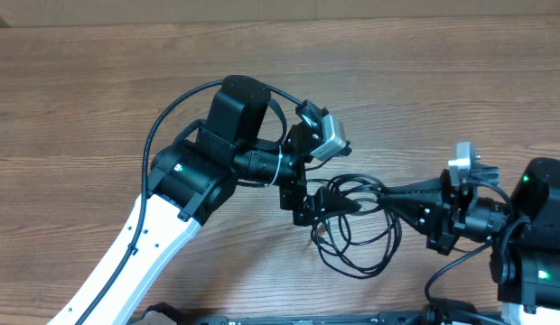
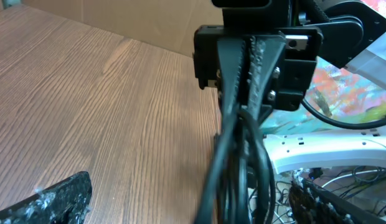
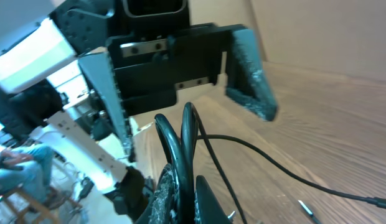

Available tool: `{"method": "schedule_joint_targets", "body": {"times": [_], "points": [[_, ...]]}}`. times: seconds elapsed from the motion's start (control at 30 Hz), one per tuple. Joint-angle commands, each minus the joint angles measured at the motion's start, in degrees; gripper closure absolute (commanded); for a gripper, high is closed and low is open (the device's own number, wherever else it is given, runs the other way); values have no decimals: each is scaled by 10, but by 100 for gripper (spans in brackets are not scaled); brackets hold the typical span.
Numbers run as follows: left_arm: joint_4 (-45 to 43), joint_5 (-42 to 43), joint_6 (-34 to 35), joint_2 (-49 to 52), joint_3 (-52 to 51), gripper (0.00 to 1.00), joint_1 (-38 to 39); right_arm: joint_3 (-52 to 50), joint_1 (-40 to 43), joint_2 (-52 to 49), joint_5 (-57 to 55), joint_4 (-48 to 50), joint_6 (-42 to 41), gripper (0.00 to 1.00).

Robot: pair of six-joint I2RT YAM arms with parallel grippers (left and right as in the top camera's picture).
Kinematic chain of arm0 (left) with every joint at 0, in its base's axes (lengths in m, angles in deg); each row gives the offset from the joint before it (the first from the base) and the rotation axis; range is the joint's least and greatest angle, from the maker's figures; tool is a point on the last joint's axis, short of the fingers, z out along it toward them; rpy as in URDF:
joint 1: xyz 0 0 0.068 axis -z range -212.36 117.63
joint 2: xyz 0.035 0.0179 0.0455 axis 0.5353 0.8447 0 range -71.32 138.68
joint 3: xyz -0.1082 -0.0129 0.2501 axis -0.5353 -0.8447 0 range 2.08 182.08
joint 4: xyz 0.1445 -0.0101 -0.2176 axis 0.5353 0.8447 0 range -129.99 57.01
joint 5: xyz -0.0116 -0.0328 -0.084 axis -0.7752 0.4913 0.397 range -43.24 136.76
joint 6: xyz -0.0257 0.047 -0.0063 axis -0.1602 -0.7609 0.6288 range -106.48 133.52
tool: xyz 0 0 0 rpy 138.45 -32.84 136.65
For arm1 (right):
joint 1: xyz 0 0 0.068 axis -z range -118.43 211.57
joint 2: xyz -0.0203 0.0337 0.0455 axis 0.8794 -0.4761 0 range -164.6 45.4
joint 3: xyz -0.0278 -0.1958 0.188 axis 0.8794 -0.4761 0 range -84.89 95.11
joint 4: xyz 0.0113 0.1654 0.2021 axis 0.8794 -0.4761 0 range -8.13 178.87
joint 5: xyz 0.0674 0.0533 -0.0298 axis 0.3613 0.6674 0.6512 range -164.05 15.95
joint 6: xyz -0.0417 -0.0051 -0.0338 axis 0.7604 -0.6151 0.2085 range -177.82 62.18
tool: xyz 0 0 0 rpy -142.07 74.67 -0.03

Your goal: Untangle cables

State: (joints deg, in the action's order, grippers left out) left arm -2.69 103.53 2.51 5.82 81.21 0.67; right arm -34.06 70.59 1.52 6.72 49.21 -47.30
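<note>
Brown wood-grain surface (image 1: pixel 99 81), seen from overhead first. The cables (image 1: pixel 361 260) hang in the air as a loose bunch of thin black loops, between the two arms. The right pincer (image 1: pixel 350 200) reaches in from the right with its long fingers pressed together, clamped on the top of the tangle, and the rest of the loops sag below and to the side of its tip. The left pincer (image 1: pixel 316 208) comes in from the left and ends just beside that tip, right at the same knot of cord.

Left wrist cam: you're looking straight at the right pincer, squeezed tight on a bunch of strands. The bundle runs down from it toward the camera, through the gap between the left pincer's own fingers (image 2: pixel 56 200), which sit way out at the bottom corners, so it's spread fully and gripping nothing.

Right wrist cam: a couple of loops stick up out of its own closed fingertips (image 3: pixel 159 193). One strand trails off right across the wood. The left pincer faces it, wide open, with the loops in front of its gap. Can't tell if they touch it.
</note>
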Motion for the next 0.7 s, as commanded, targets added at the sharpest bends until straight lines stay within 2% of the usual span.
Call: {"method": "schedule_joint_targets", "body": {"times": [0.0, 0.07, 0.17, 0.23, 0.33, 0.53, 0.67], "points": [[-1, -2, -13, 0, 7, 0, 8, 2, -20, 4, 21, 4, 5, 96], [-1, -2, -13, 3, 7, 6, 12, 2, -29, 4, 21, 5, 5, 96], [-1, -2, -15, 6, 7, 34, 15, 3, -32, 4, 20, 6, 5, 96], [0, -2, -15, 6, 7, 55, 16, 2, -32, 4, 20, 5, 5, 96], [0, -2, -15, 6, 7, 74, 16, 2, -32, 4, 20, 5, 5, 96], [0, -2, -15, 6, 7, 96, 16, 2, -32, 4, 20, 5, 5, 96], [0, -2, -15, 6, 7, 96, 16, 2, -32, 4, 19, 5, 4, 95]]}}
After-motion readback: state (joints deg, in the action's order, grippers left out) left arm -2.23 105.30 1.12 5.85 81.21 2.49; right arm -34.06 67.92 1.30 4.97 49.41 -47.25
